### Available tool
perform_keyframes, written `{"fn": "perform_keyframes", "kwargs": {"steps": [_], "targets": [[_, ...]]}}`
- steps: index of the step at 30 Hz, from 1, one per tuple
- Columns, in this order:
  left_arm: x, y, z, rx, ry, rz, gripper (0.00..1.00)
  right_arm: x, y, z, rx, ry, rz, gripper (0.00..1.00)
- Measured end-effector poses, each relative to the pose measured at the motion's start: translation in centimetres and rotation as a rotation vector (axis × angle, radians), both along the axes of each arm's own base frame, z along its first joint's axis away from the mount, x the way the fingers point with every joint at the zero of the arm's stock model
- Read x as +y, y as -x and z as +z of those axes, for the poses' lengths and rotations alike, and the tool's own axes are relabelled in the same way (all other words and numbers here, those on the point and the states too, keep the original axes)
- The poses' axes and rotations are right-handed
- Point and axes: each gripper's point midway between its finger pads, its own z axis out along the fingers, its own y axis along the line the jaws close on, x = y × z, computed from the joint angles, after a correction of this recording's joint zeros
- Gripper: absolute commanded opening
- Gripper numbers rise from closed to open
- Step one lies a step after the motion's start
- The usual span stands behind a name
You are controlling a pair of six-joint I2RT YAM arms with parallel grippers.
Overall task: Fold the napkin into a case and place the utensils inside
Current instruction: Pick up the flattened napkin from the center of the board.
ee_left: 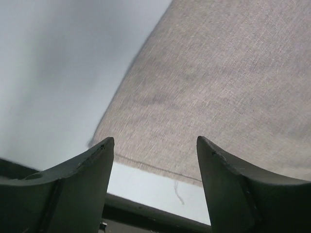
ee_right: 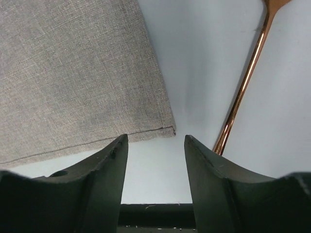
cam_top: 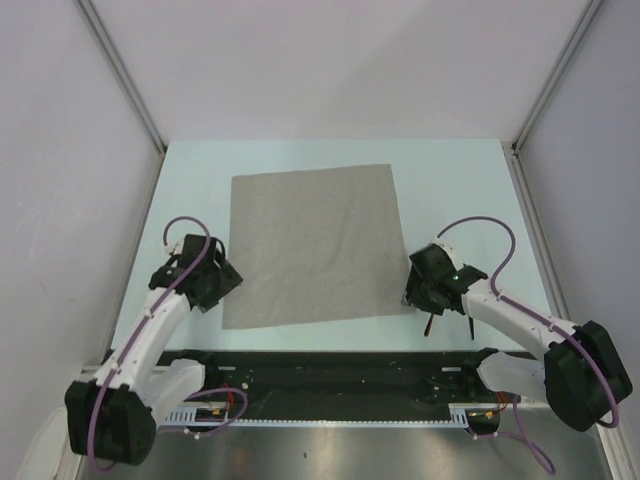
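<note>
The napkin lies flat and unfolded in the middle of the pale table. My left gripper is open and empty at the napkin's near-left corner. In the left wrist view, the cloth lies just beyond my left gripper. My right gripper is open and empty at the near-right corner. In the right wrist view, my right gripper stands just short of that corner of the napkin, and the copper fork handle lies to the right. A thin black piece pokes out under the right wrist.
A black rail runs along the table's near edge between the arm bases. Grey walls with metal posts close in the left, right and far sides. A loose thread hangs off the napkin's near hem.
</note>
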Motion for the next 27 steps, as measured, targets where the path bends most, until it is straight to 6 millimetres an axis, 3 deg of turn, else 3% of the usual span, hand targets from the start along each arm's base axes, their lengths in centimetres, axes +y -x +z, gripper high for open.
{"fn": "perform_keyframes", "kwargs": {"steps": [5, 11, 18, 22, 27], "targets": [[1.0, 2.9, 0.8, -0.003, 0.02, 0.147, 0.72, 0.1, 0.2, -0.2, -0.003, 0.019, -0.045, 0.51], [1.4, 6.3, -1.5, 0.09, 0.033, 0.247, 0.74, 0.0, 0.6, -1.2, 0.018, 0.039, -0.08, 0.5], [1.6, 7.0, -2.4, 0.155, 0.023, 0.296, 0.77, 0.0, -0.1, -2.2, 0.026, 0.065, -0.101, 0.49], [1.6, 7.2, -3.1, 0.202, 0.014, 0.314, 0.77, 0.2, -0.9, -2.3, 0.015, 0.075, -0.106, 0.33], [1.8, 7.8, -3.9, 0.269, -0.013, 0.336, 0.78, 0.6, -1.3, -2.3, 0.003, 0.077, -0.105, 0.21]]}}
